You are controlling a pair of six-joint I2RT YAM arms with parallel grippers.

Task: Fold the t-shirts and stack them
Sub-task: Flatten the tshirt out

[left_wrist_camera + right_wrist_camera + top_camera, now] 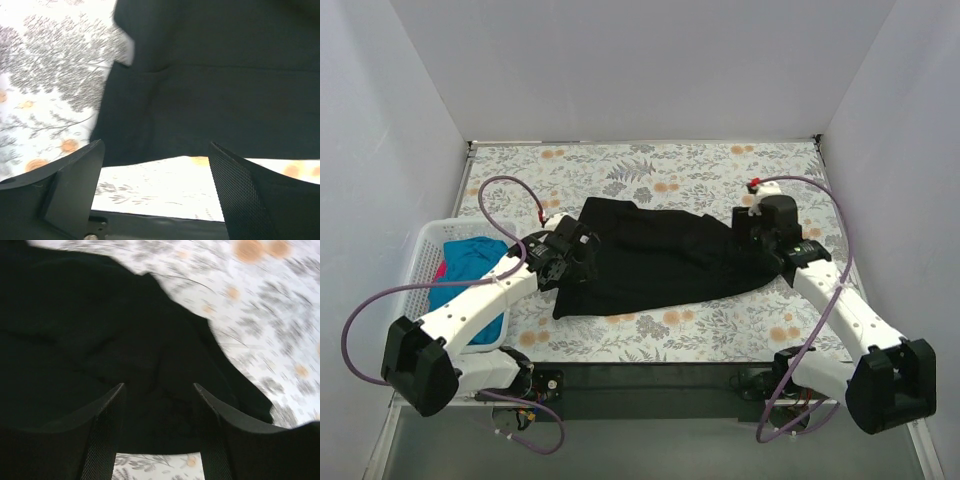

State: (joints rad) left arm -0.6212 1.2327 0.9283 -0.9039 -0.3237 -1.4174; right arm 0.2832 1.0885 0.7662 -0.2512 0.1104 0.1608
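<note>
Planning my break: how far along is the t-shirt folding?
Done: nothing stacked yet. In hand: the black t-shirt lies rumpled on the floral table, left gripper and right gripper open over its ends, holding nothing. Left: fold it, then the teal t-shirt and pink-red cloth in the white basket.

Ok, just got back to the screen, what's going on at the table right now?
The black shirt lies loose and uneven across the floral table. The left gripper hangs open over its left end and the right gripper hangs open over its right end. Neither holds any cloth. A teal shirt and some pink cloth sit in the basket on the left.
</note>
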